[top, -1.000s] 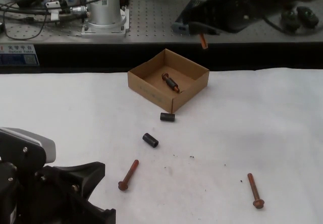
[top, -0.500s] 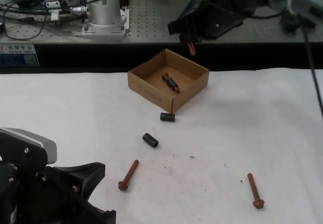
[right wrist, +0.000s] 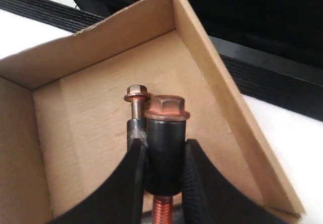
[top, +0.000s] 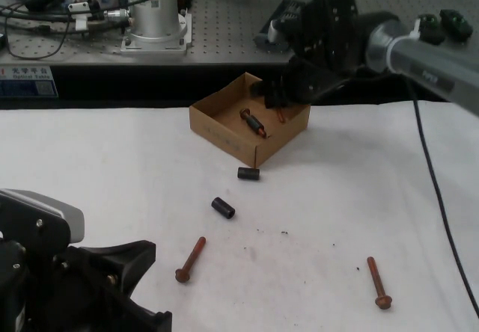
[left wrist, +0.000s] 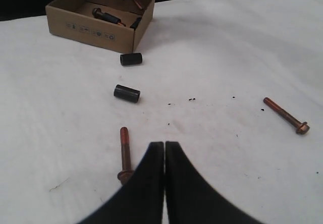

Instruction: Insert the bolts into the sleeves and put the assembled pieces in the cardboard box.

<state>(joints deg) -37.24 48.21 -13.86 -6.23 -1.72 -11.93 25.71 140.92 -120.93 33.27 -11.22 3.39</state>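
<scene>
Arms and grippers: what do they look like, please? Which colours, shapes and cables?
The right arm has a black wrist, a grey tube link with a dark label, and a black cable hanging from it. The left arm is black with a light grey cover. Both pairs of jaws are black, smooth and curved, narrowing to the tips.

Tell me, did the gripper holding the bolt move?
Yes. The right gripper came down and nearer: it was behind the cardboard box, now over its far corner.
</scene>
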